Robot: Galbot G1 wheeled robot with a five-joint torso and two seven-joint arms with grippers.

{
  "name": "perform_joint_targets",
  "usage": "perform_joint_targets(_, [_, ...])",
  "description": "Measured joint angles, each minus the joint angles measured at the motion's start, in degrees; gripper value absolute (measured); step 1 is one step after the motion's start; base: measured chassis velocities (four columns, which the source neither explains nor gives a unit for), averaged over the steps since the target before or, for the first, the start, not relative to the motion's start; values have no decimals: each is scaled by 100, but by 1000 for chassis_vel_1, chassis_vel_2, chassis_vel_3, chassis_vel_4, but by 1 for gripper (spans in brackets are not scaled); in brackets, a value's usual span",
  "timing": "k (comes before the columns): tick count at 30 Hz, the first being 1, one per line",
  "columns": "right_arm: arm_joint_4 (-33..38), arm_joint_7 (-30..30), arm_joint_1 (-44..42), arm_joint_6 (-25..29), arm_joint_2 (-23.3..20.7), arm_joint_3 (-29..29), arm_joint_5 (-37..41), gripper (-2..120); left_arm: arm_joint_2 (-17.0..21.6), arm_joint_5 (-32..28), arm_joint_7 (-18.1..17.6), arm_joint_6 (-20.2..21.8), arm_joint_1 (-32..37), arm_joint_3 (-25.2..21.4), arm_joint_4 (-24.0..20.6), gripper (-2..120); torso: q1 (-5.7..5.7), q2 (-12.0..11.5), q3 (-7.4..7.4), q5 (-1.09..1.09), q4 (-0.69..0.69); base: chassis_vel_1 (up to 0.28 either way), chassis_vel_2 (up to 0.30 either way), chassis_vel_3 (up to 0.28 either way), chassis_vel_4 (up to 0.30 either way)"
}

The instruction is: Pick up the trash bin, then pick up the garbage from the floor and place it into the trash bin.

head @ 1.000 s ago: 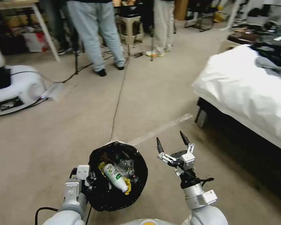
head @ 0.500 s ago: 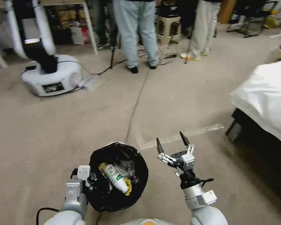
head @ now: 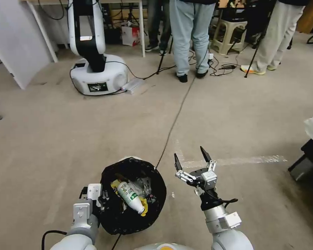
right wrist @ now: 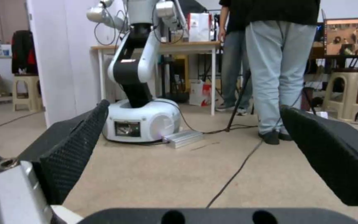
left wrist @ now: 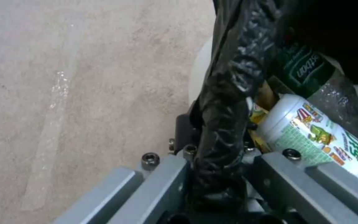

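- The left gripper point(head: 101, 201) is clamped on the rim of the trash bin point(head: 133, 196), pinching the folded black bag, so the bin rides low in front of the robot, probably to keep it within reach of the other arm.
- The right gripper point(head: 192, 160) hangs just beside the bin, fingers spread and holding nothing, seemingly ready to pick.
- The bin is round and white, lined with crinkled black plastic; inside lie a green-and-white bottle point(head: 130, 197) and yellow wrappers point(head: 143, 209).
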Motion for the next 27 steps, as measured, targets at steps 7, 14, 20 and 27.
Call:
perform_joint_targets(7, [0, -9, -8, 5, 11, 6, -30, 99, -1, -80, 1, -65, -10, 12, -36, 0, 0, 0, 0, 0, 1, 0, 0, 0, 0])
perform_joint_targets(14, [-30, -13, -23, 34, 22, 6, -79, 99, -16, -550, -53, -35, -94, -1, -195, 0, 0, 0, 0, 0, 1, 0, 0, 0, 0])
perform_joint_targets(20, [-43, -14, -40, 47, 18, 29, -86, 99, -23, -996, -51, -37, -209, -107, -349, 0, 0, 0, 0, 0, 2, 0, 0, 0, 0])
perform_joint_targets(27, [-128, -14, -13, 55, 25, 42, -91, 99, -63, -1707, -123, 16, -488, -420, -663, 0, 0, 0, 0, 0, 1, 0, 0, 0, 0])
